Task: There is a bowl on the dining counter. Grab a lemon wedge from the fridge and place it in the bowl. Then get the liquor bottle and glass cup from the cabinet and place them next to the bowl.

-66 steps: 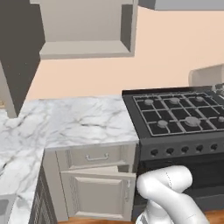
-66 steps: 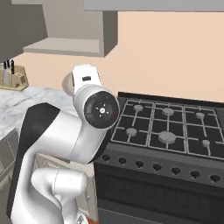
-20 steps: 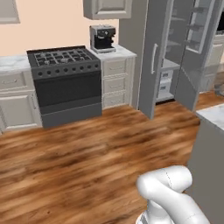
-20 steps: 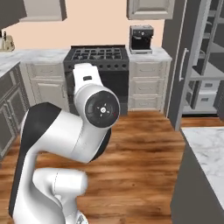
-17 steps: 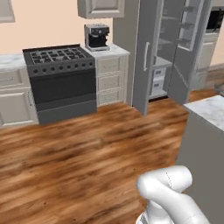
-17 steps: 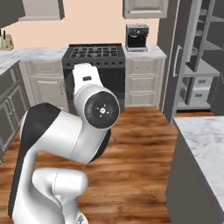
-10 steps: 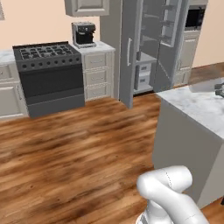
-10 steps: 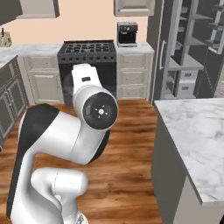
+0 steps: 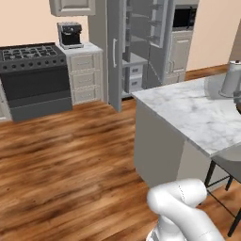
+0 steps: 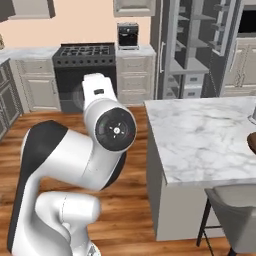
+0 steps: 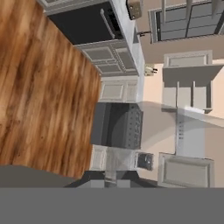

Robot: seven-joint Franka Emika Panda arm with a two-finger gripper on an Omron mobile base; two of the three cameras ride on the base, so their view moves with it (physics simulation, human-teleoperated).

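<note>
Marble dining counter (image 9: 188,106) on wood floor (image 9: 61,164); fridge (image 9: 141,42) open.

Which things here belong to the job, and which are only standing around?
Job:
fridge, doors open
dining counter
bowl, at the picture's edge

Only around:
stove
coffee machine
stool
microwave

One fridge (image 9: 136,47), one dining counter (image 9: 188,110), one stove (image 9: 35,77), one coffee machine (image 9: 69,35).
</note>
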